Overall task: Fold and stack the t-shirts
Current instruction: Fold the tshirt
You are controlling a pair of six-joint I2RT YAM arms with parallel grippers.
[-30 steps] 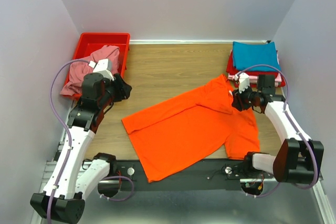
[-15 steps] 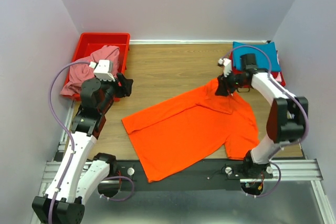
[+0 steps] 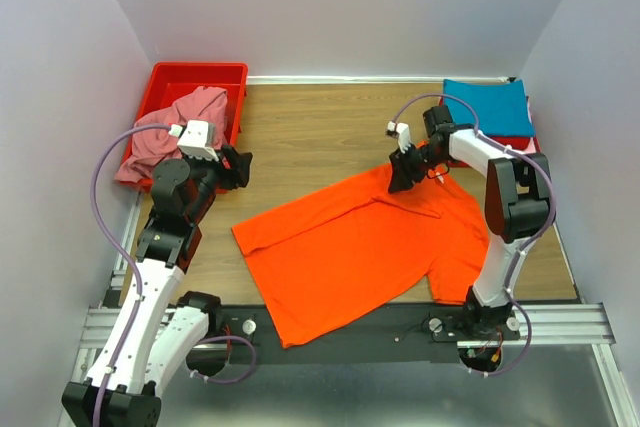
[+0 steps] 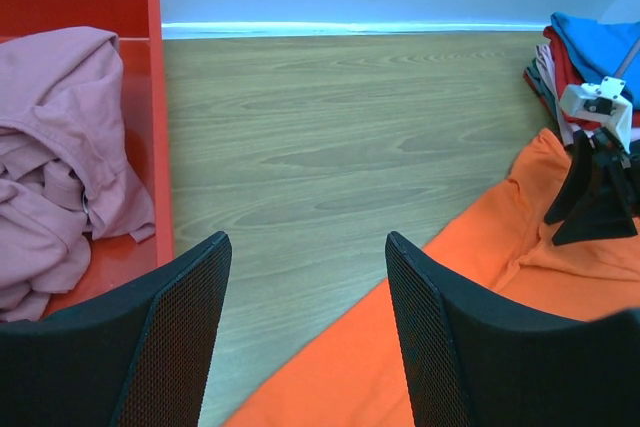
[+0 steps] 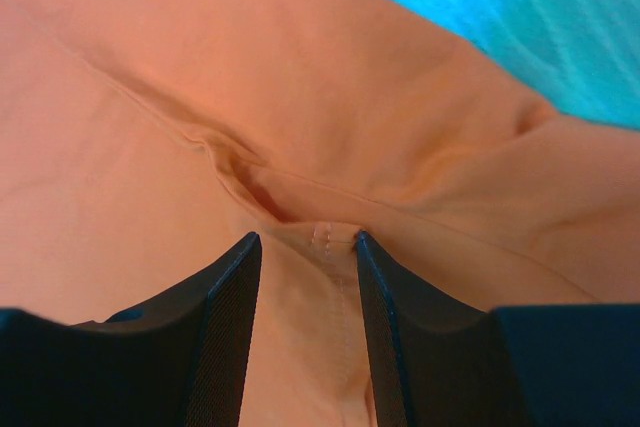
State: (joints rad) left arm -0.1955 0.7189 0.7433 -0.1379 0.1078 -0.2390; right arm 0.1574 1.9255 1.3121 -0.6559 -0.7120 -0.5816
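A bright orange t-shirt (image 3: 360,247) lies spread flat across the middle of the table. My right gripper (image 3: 400,179) is down on its far shoulder near the collar. In the right wrist view its jaws (image 5: 305,237) stand open, straddling a stitched seam ridge of the orange cloth (image 5: 200,77). My left gripper (image 3: 243,169) hovers open and empty over bare wood (image 4: 305,239), between the bin and the shirt's bottom hem. A dusty pink t-shirt (image 3: 170,132) sits crumpled in the bin. A teal t-shirt (image 3: 488,107) tops a folded stack at the back right.
The red plastic bin (image 3: 200,72) stands at the back left corner, the pink cloth (image 4: 60,147) hanging over its near rim. Red cloth (image 3: 530,145) shows under the teal shirt in the stack. White walls close in the table on three sides.
My right arm has swung from the shirt's right side inward and back, landing on the collar area. The left gripper has opened wider and barely shifted.
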